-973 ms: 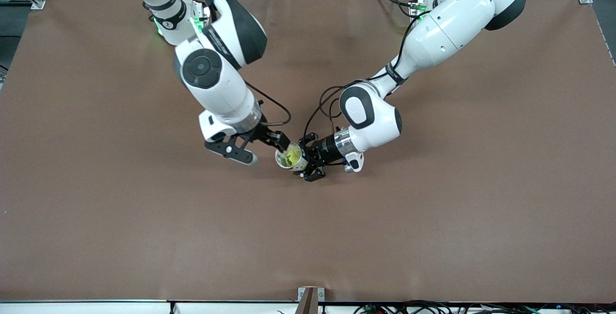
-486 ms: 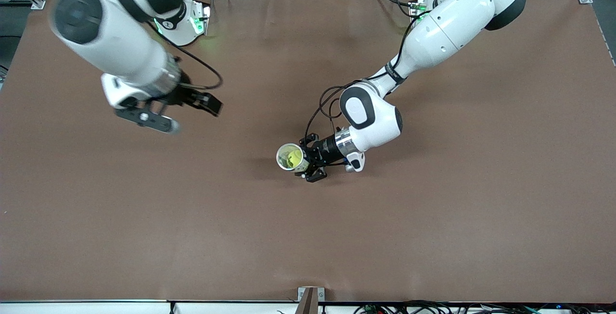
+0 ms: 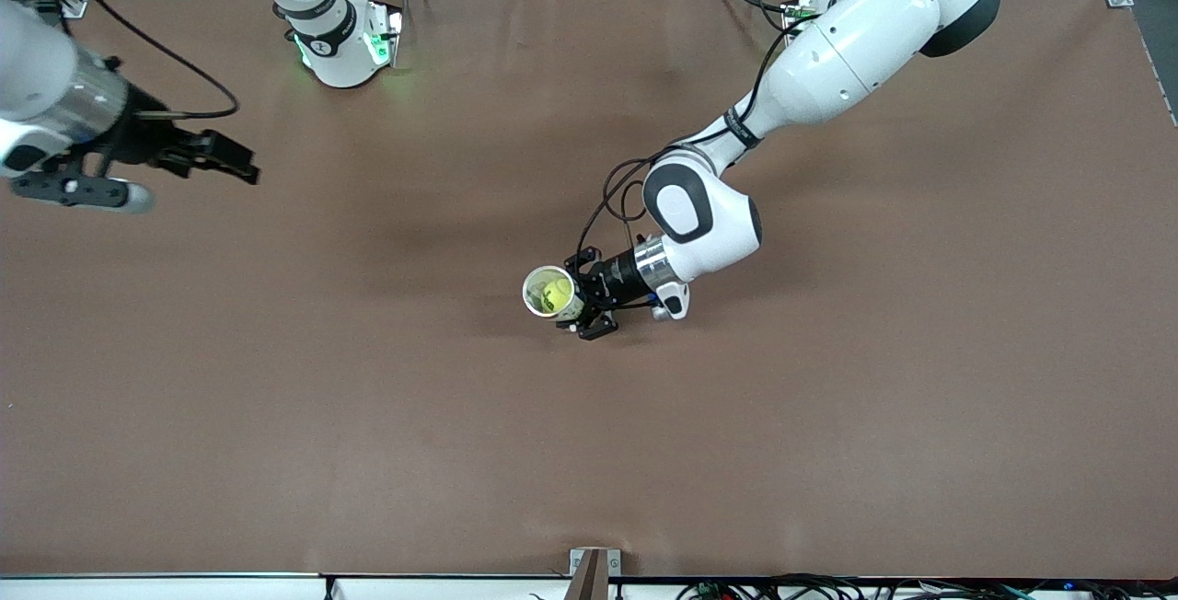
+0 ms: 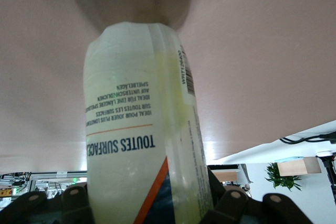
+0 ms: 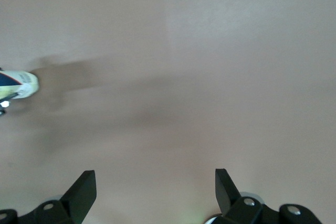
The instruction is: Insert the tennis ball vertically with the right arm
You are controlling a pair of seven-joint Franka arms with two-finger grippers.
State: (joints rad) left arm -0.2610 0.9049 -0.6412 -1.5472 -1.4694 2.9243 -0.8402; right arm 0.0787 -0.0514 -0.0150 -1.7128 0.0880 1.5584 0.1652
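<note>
Front view: high, looking steeply down over the whole brown table (image 3: 828,453), facing both arm bases along its top edge. Left wrist view: very close, aimed along the left gripper (image 3: 578,298) at the clear tube (image 4: 142,129) filling most of the frame, tabletop past it. Right wrist view: higher up, looking down past the right gripper (image 5: 155,188) at bare tabletop. Shared: tube (image 3: 552,294) appears in front and left wrist views, also at the right wrist frame's edge (image 5: 18,85).
</note>
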